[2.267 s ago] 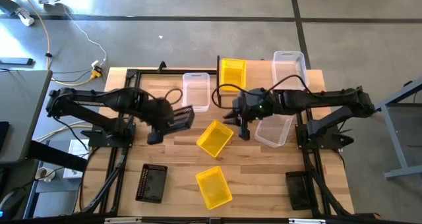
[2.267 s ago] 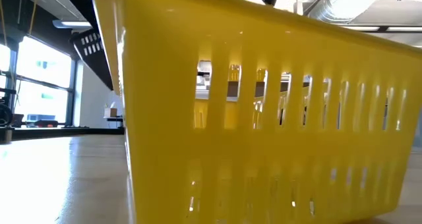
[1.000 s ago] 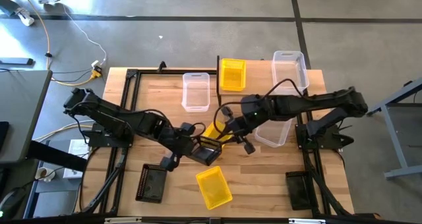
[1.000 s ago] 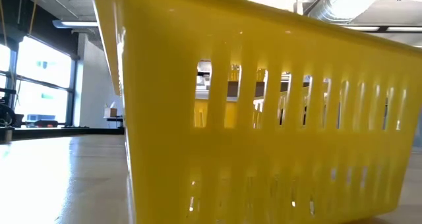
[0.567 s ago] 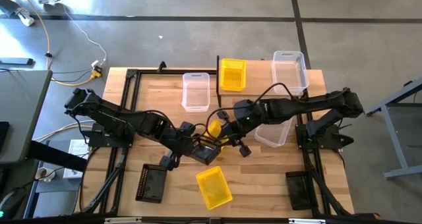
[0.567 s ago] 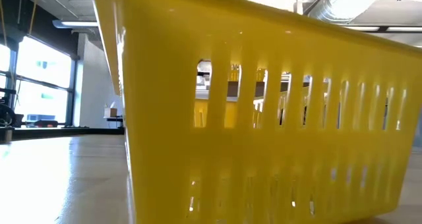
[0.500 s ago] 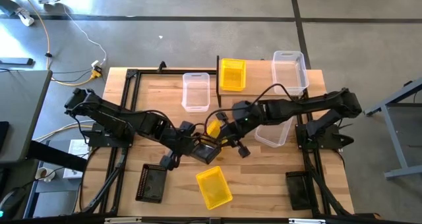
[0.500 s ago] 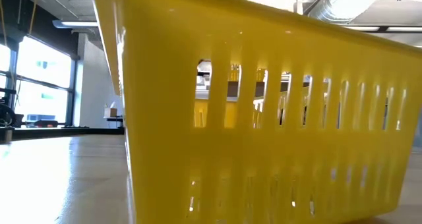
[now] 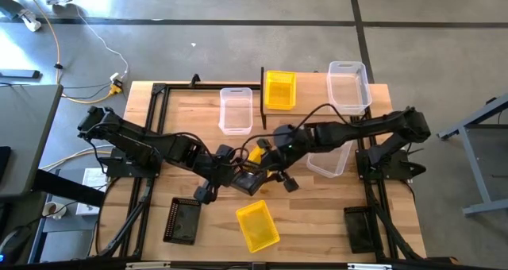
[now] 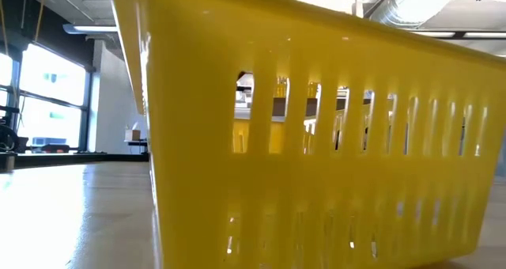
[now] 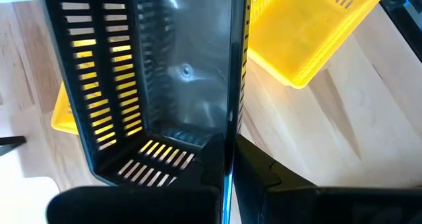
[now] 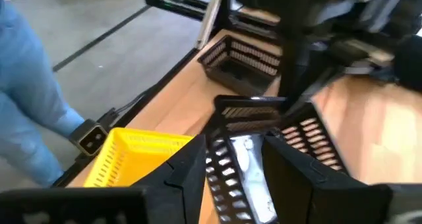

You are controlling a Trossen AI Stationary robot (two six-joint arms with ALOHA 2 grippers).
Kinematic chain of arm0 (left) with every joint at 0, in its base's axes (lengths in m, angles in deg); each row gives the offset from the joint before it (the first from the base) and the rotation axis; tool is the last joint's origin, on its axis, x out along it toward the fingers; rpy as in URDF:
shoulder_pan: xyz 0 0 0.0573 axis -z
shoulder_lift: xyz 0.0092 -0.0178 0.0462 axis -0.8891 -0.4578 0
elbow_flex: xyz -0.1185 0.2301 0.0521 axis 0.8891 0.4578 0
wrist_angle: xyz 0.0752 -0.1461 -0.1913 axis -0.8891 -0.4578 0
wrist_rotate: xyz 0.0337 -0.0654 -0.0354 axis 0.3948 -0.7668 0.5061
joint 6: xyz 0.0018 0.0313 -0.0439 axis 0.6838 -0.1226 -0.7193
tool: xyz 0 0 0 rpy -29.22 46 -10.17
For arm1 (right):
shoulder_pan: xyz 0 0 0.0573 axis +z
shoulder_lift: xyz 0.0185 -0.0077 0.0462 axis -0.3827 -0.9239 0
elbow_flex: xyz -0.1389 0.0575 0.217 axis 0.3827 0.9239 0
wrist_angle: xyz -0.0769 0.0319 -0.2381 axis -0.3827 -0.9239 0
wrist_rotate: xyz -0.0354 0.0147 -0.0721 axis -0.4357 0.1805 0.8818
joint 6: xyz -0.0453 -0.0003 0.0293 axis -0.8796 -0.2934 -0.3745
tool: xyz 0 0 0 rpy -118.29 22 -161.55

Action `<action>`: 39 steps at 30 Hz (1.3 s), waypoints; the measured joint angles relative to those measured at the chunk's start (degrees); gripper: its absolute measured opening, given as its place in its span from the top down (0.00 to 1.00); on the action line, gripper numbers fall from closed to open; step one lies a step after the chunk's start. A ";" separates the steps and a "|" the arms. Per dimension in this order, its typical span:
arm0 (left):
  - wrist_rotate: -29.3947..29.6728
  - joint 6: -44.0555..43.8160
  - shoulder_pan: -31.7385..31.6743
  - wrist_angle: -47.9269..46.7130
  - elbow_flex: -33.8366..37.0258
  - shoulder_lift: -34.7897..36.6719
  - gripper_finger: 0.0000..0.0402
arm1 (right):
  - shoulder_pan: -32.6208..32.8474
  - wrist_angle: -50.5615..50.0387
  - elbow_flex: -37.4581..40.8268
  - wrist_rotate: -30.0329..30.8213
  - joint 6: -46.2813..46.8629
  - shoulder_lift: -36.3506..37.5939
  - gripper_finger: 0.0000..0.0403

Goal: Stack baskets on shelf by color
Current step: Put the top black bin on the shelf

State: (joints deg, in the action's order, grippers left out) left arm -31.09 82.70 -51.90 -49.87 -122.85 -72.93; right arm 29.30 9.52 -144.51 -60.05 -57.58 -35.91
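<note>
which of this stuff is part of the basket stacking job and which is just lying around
Job: held black basket, left gripper fingers shut on it, right gripper at it; front black basket; back yellow basket; middle yellow basket; front yellow basket; left clear basket; back clear basket; right clear basket.
Lying about: yellow floor plug; person in jeans.

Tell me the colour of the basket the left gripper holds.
Black, seen best in the left wrist view.

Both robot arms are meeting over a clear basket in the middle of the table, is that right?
Not quite: it is a black basket, not a clear one. The high view shows the left gripper and right gripper meeting over it in the middle of the table.
</note>
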 joint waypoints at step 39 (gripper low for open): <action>0.28 -1.67 -2.76 1.34 0.00 0.02 0.82 | 4.97 -4.64 0.05 10.67 18.14 -2.58 1.00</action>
State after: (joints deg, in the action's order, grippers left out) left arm -30.81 81.03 -54.67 -48.53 -122.85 -72.90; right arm 34.27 4.88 -144.46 -49.38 -39.44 -38.49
